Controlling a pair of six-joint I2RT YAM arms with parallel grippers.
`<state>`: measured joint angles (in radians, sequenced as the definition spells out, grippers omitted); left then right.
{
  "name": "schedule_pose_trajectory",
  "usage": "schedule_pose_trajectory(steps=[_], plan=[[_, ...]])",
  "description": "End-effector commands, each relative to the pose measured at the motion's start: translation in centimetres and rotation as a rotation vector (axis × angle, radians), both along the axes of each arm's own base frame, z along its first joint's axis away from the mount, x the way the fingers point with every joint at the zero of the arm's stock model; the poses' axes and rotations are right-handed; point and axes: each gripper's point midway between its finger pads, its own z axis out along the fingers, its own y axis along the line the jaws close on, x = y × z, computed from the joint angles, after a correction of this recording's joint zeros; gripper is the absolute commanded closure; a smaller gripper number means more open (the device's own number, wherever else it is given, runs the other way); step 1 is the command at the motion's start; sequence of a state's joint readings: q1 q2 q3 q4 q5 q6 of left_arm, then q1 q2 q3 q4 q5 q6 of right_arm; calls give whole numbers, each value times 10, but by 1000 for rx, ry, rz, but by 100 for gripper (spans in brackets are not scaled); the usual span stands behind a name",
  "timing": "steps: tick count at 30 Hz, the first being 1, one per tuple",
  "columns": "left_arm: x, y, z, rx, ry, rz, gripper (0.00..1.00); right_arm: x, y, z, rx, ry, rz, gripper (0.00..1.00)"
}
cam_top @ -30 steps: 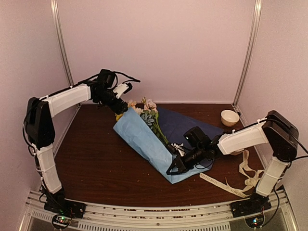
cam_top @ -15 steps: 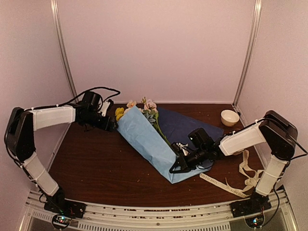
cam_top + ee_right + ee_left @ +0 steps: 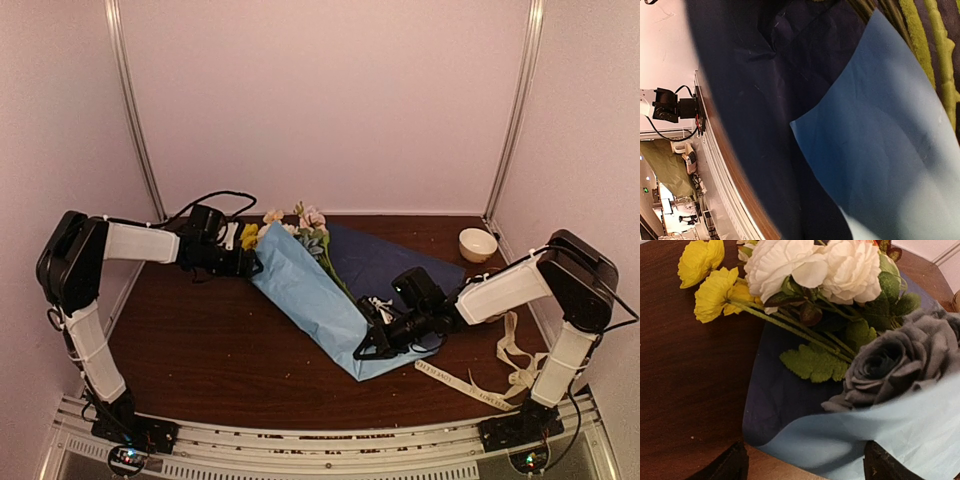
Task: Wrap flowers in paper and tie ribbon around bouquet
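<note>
The paper (image 3: 305, 290) lies slanted on the bench (image 3: 200, 340), its long axis running from the far left, where the flowers (image 3: 308, 222) show out, to the near right. The left gripper (image 3: 248, 262), fingers apart, is just beside the bloom end, with the light blue folded edge directly before it. The right gripper (image 3: 372, 338) is closed at the stem end; if it pinches paper I cannot tell. The sheet is creased, navy inside, and only half wrapped, I think
</note>
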<state>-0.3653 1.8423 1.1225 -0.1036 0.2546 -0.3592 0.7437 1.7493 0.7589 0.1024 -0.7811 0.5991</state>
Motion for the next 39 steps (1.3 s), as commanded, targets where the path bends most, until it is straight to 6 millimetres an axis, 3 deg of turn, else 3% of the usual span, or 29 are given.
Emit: schedule_pose_trajectory(steps=[1,6,11,15,17,19,21,23,25,32,36,39], plan=[[26,-10,7,-75,-42,30,23,5,-5,-8,-28,-8,-31,100],[30,-24,4,-153,-19,4,48,5,-7,-11,-41,-4,-34,100],[26,-23,-1,-134,-8,-16,70,5,-9,-8,-45,-14,-37,100],[27,-6,-7,-26,14,41,72,6,-10,-4,-43,-16,-48,100],[27,4,5,35,5,72,70,7,-10,-2,-47,-23,-55,100],[26,7,37,89,-90,81,68,8,-11,-4,-53,-21,-59,100],[15,-3,73,184,-204,49,66,7,-10,-6,-52,-12,-61,100],[-3,-22,97,256,-289,-26,64,8,-10,-7,-51,-10,-66,100],[-28,-54,104,255,-319,-160,65,9,-10,-7,-49,-9,-73,100],[-101,-153,61,150,-170,-499,69,10,-12,-7,-50,-6,-97,100],[-111,-202,54,134,-177,-592,67,10,-13,-7,-55,-9,-103,100],[-110,-226,41,118,-131,-642,66,10,-14,-7,-60,-12,-110,100]])
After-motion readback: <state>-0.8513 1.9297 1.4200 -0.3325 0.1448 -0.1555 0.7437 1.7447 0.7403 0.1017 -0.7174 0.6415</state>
